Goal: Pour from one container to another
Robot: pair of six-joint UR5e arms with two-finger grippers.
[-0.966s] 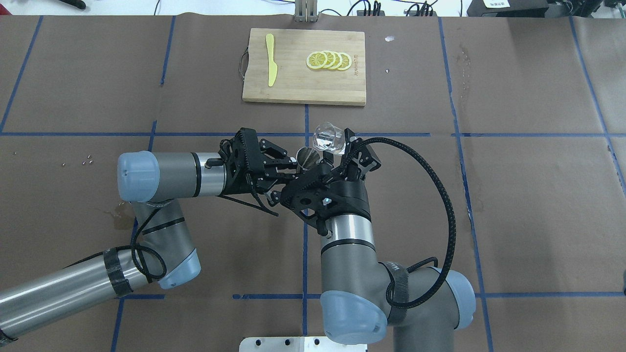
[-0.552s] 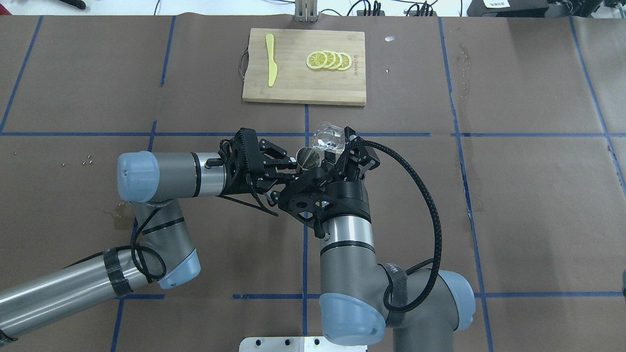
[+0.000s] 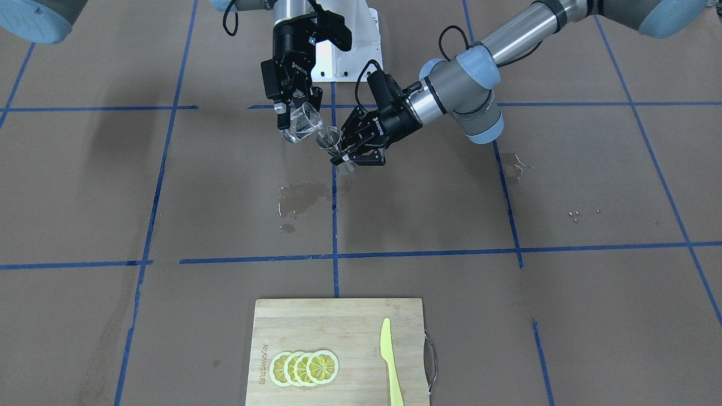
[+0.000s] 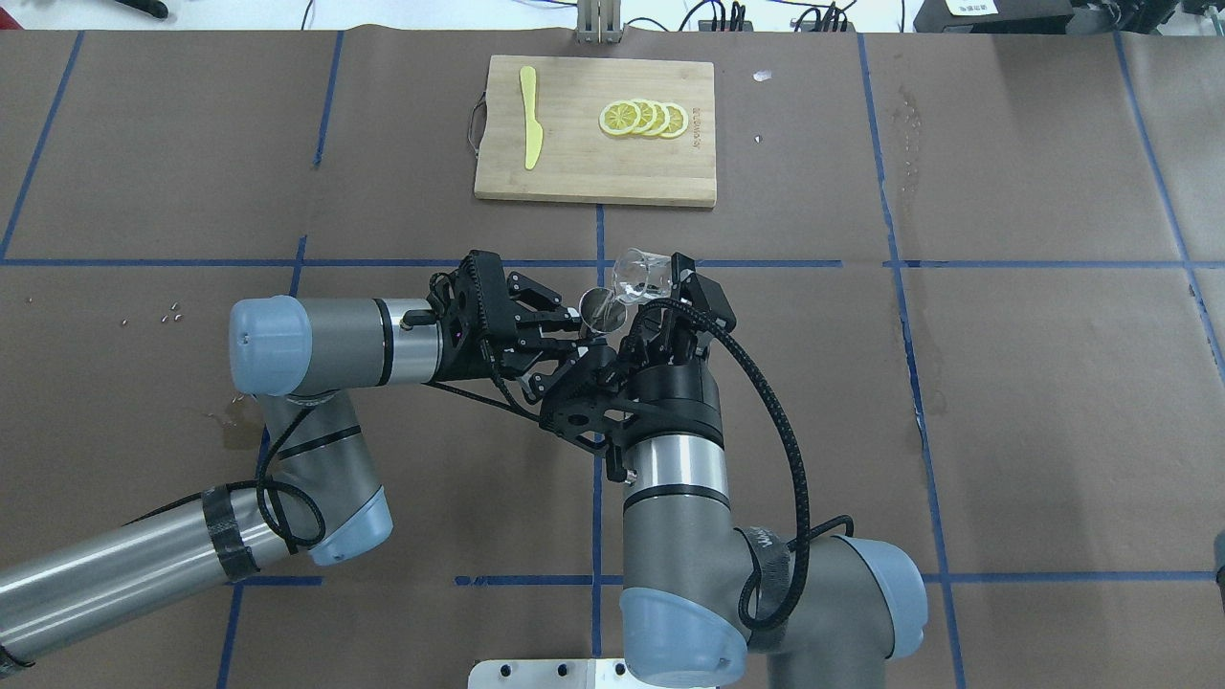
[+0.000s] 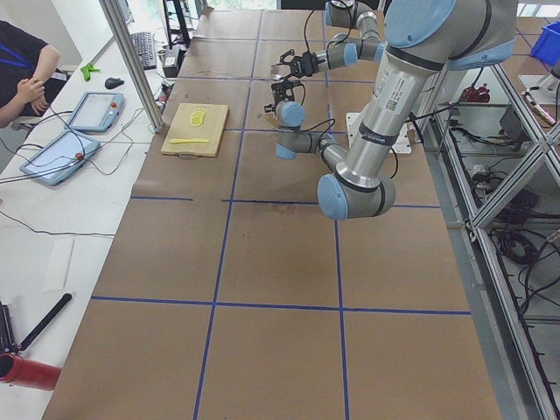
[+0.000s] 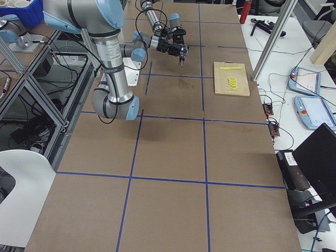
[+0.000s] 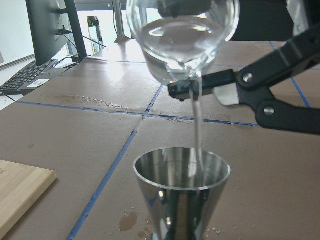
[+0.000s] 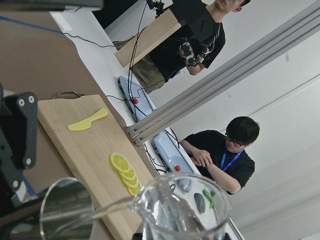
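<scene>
A clear glass beaker [image 4: 639,274] hangs tilted above the middle of the table, with my right gripper [image 4: 660,304] shut on it. Its spout leans over a steel jigger [image 4: 600,308], which my left gripper [image 4: 572,325] holds upright, shut on its lower part. In the left wrist view a thin stream of water [image 7: 197,125] runs from the beaker [image 7: 182,35] into the jigger's mouth [image 7: 182,172]. The front view shows beaker [image 3: 302,125] and jigger [image 3: 329,139] almost touching at the rims. The right wrist view looks over the beaker's rim [image 8: 180,210].
A wooden cutting board [image 4: 593,177] lies at the far side with lemon slices [image 4: 643,118] and a yellow plastic knife [image 4: 529,115]. A wet patch [image 3: 302,197] darkens the brown paper below the pour. Operators are beyond the table's far side.
The right wrist has rolled and shifted left, tipping the beaker further over the jigger. The left arm and jigger have stayed put.
</scene>
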